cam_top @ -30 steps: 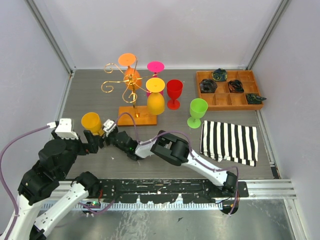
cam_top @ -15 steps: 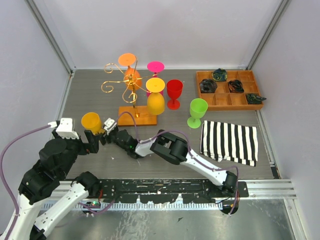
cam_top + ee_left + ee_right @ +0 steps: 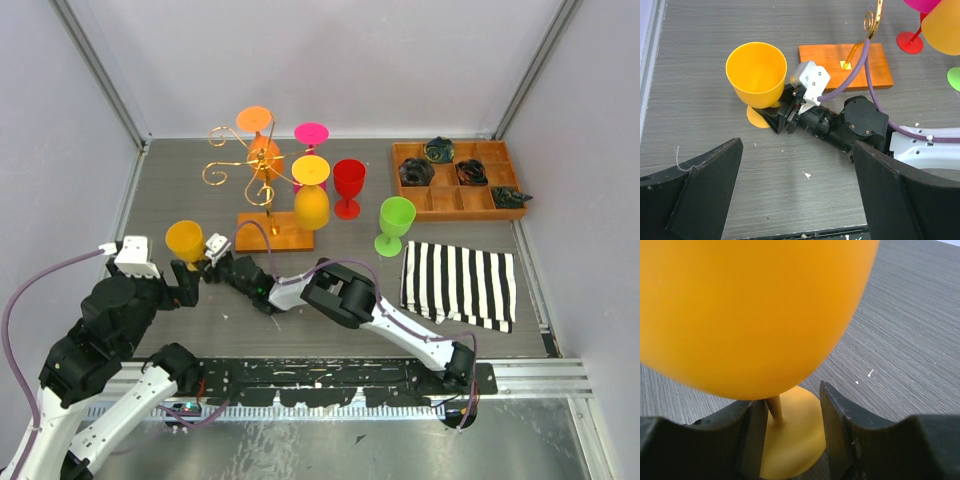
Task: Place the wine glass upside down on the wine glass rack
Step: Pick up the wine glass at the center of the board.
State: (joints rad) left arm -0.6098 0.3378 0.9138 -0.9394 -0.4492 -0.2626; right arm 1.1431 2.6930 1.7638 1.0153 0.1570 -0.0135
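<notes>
A: Sweeping from 9 o'clock, what are you getting?

B: Your left gripper (image 3: 797,150) is hanging with its jaws gaping wide, gripping nothing. At its 11 o'clock the wine glass (image 3: 756,75) is standing upright on the table (image 3: 180,190): opaque orange-yellow, rounded bowl, thin stem, flat round foot. Your right gripper (image 3: 791,401) is straddling that stem, jaws parted wider than it.

A: And the wine glass rack (image 3: 275,232)?

B: Its wooden base is lying at the glass's 3 o'clock, near but not touching.

A: Anything you are losing?

B: From above, the bowl is covering its own stem and foot. Your right wrist view is cutting off the rim, and one finger is hiding part of the foot.
</notes>
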